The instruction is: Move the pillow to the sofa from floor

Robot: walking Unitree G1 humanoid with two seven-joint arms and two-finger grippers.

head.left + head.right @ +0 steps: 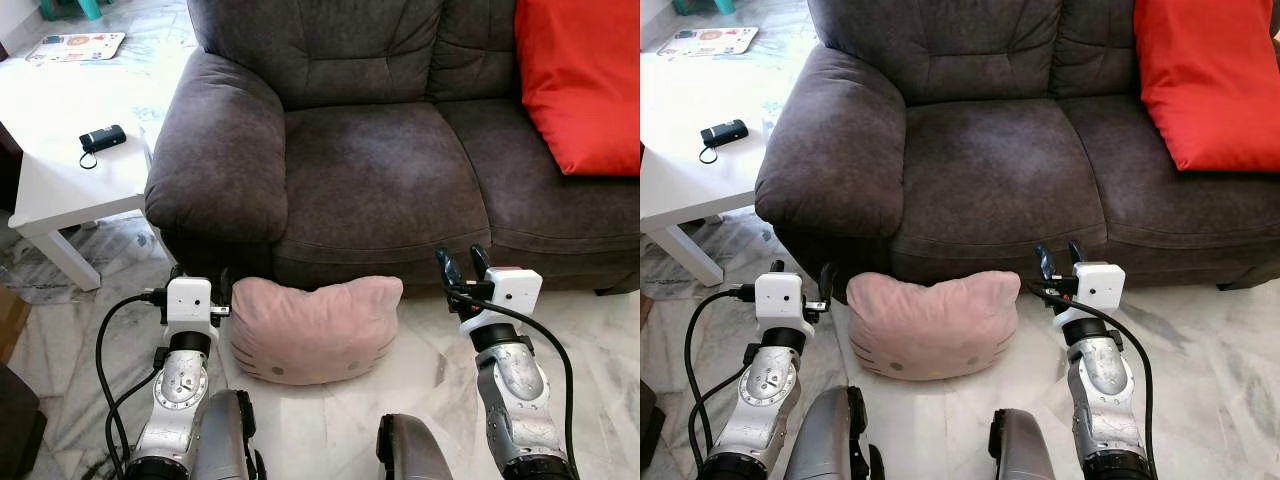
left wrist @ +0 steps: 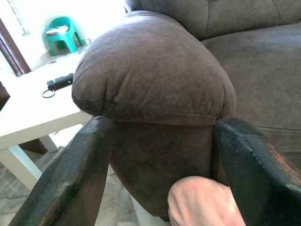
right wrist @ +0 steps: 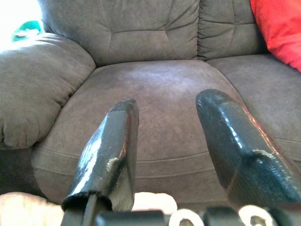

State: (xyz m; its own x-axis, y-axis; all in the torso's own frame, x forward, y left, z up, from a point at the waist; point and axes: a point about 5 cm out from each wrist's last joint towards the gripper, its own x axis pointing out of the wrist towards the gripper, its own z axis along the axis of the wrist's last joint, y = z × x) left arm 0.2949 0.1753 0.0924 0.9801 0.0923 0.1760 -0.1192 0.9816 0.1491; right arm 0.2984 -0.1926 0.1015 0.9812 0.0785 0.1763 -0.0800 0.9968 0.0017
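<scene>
The pale pink cat-face plush pillow (image 1: 315, 328) lies on the marble-patterned tile floor (image 1: 420, 390), its far edge against the front of the dark grey-brown suede sofa (image 1: 380, 180), just right of the sofa's left armrest. The left gripper (image 1: 198, 275) hangs just beside the pillow's left edge with its black fingers spread wide and nothing between them; the right gripper (image 1: 461, 263) stands off the pillow's right side, apart from it, fingers likewise parted and empty.

The step in hand looks like closing in for a two-sided squeeze. It should go best if both grippers drop lower and press inward at matching height — the stuffing will give, so an uneven pinch could let it sag or twist out. The right gripper has more gap to cover.
</scene>
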